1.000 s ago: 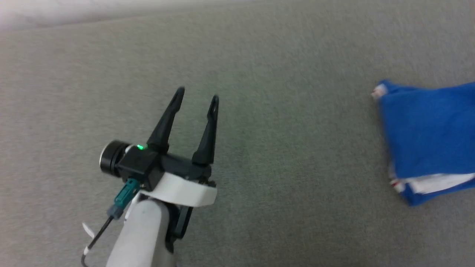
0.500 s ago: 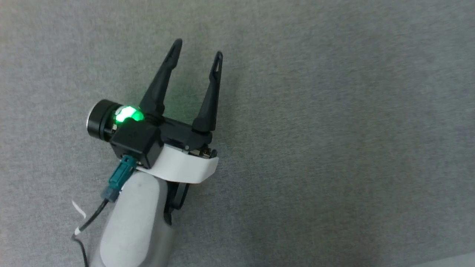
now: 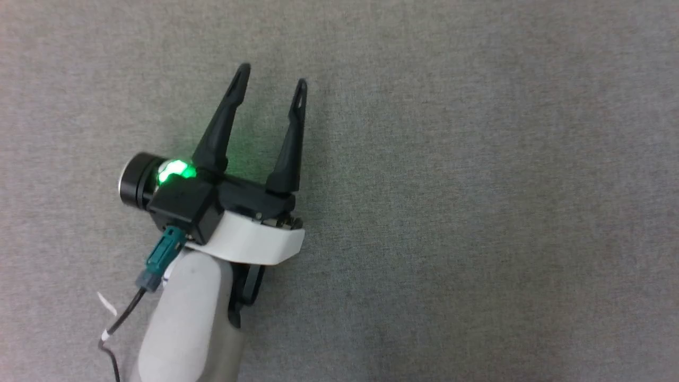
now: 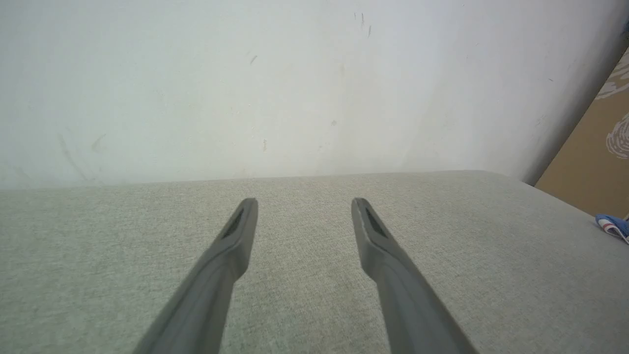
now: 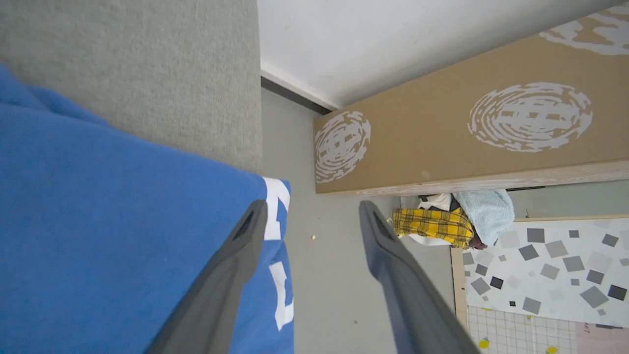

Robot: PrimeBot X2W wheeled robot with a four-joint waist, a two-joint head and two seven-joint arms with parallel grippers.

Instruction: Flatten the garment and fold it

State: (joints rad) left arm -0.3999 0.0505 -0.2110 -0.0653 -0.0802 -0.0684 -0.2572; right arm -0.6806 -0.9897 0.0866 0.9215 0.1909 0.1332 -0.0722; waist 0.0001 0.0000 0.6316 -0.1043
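1. The left gripper (image 3: 273,74) hovers over the bare grey surface (image 3: 477,185), fingers spread and empty, likely parked aside.
2. The right gripper (image 5: 312,204), also spread and empty, hangs above the garment (image 5: 98,196) at the surface's edge, probably to grasp it.

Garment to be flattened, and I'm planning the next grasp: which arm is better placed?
Likely right. The right end effector, open, sits at the garment, one finger over the blue fabric. The left end effector hovers above bare grey surface, away from it.
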